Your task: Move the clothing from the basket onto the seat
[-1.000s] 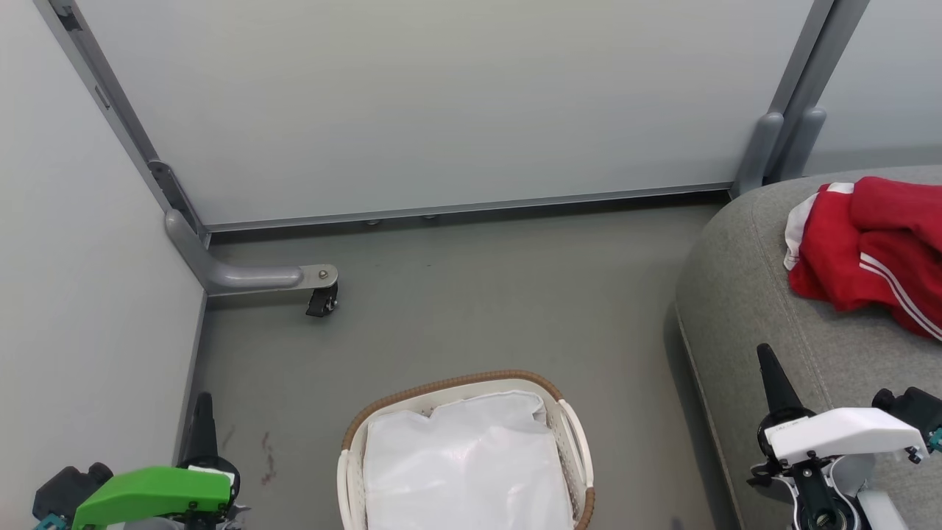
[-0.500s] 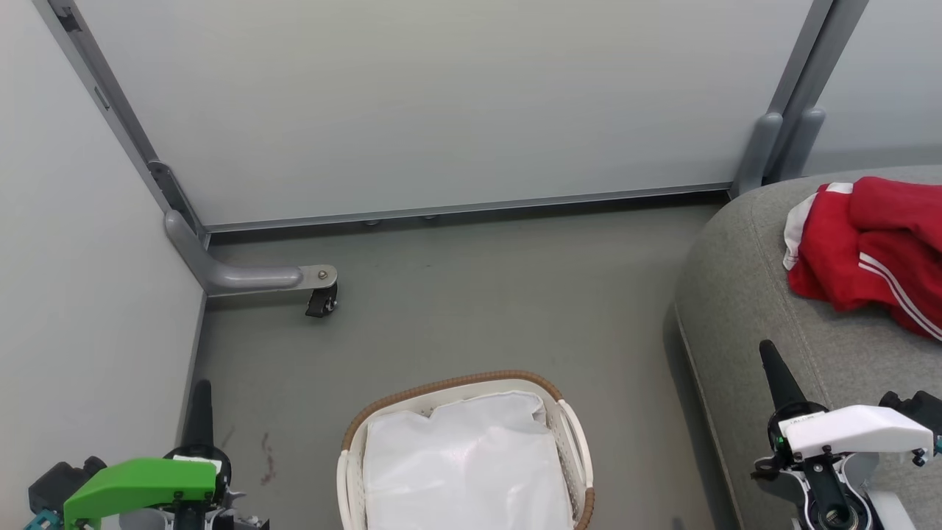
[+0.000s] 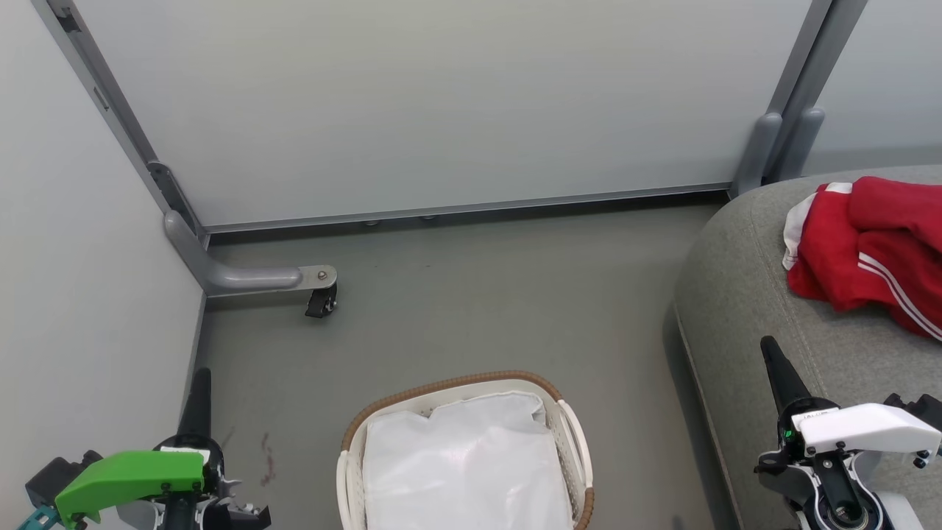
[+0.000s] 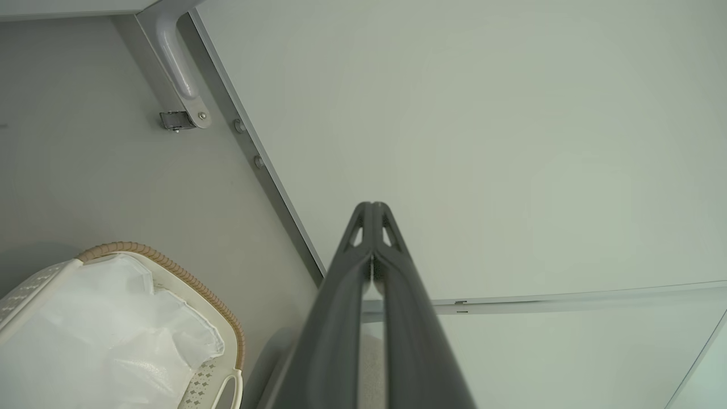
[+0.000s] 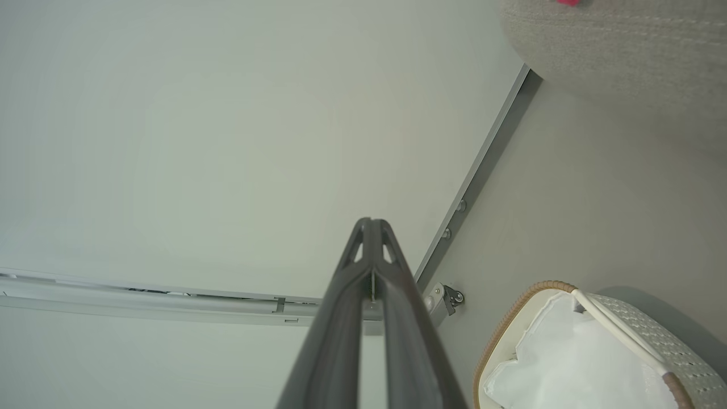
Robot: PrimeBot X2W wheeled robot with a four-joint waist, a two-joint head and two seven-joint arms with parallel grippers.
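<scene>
Small shift over the last second: left hand (image 3: 199, 401), down at 8 o'clock of the head view, sliding a touch further out toward the edge, long fingers pressed together, gripping nothing. Same story on the other side: right hand (image 3: 777, 372) at 4 o'clock, easing outward and slightly higher over the seat (image 3: 743, 309), fingers likewise together and empty. No movement anywhere else: same framing, caster (image 3: 321, 300) at 9 o'clock fixed in place.

And the clothing (image 3: 868, 246)? Heaped red and white at 3 o'clock, resting on the grey cushion, unchanged. Down at 6 o'clock, the basket (image 3: 449, 383), holding just the white liner (image 3: 464, 456), no red inside as far as visible. Reads as a job finished, or very nearly: arms backing off toward rest rather than going in for another grab.

Now the views against each other. From the head: the full pile on the seat and both hands at once. From the left wrist: closed fingertips dead centre against a pale wall panel (image 4: 511, 142), basket rim at 8 o'clock with the crumpled liner inside. From the right wrist: same sealed fingers, basket at 4 o'clock, seat edge at 1 o'clock with a tiny red fleck at the very top, hardly enough to place the garment without the head camera's help.
</scene>
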